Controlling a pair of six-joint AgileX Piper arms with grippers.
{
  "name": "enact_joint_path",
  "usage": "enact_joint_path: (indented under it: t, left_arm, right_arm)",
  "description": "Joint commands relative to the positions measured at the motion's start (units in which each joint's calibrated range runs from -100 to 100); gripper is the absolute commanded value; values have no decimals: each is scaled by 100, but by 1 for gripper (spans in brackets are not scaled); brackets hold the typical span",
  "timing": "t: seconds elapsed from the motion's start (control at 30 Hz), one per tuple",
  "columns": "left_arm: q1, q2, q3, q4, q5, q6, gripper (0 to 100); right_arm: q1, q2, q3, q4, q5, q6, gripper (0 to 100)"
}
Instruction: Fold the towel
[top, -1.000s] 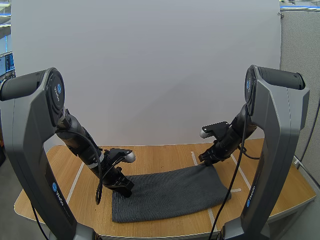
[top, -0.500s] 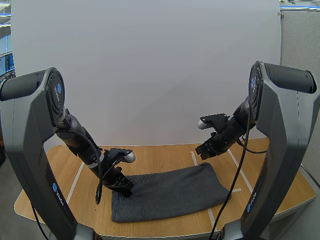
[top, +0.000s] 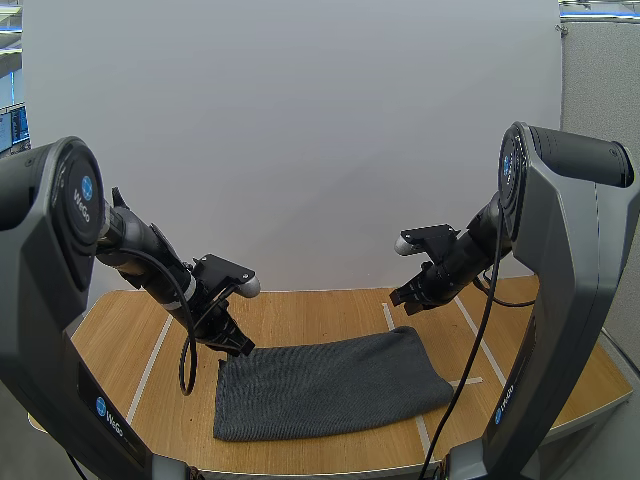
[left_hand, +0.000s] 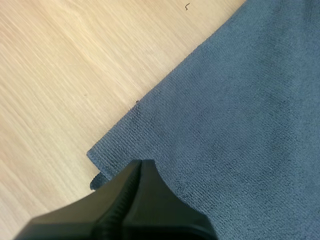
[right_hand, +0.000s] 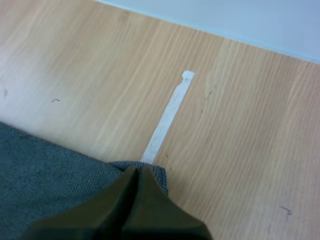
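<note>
Wooden desk (top: 320, 312) w/ a dark grey towel (top: 330, 385) lying flat across its front-middle as a long band, left end nearer the front edge. Left gripper (top: 233, 345) closed on nothing, fingers together as one wedge, right at towel's far-left corner; touching cloth or not, can't tell. Right gripper (top: 398, 300) also closed & empty, raised over towel's far-right corner, clear of the cloth. White tape strip (right_hand: 167, 115) on desk runs back from that corner.
</note>
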Motion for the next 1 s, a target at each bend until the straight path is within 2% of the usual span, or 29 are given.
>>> enact_joint_path:
  t: [0.0,0.27,0.8,0.97]
  left_arm:
    - [-2,-176,-123,-259,-436,15,0]
    - [-2,395,-134,-571,-1220,325,0]
    - [-2,723,-134,-441,-1343,352,0]
    - [120,723,-134,-370,-1343,333,0]
  right_arm:
    - [95,434,11,69,-208,-86,0]
    - [119,663,-4,496,-600,-432,0]
    - [104,1055,-4,161,-1672,-432,0]
    - [-13,1055,-4,76,-1716,-400,0]
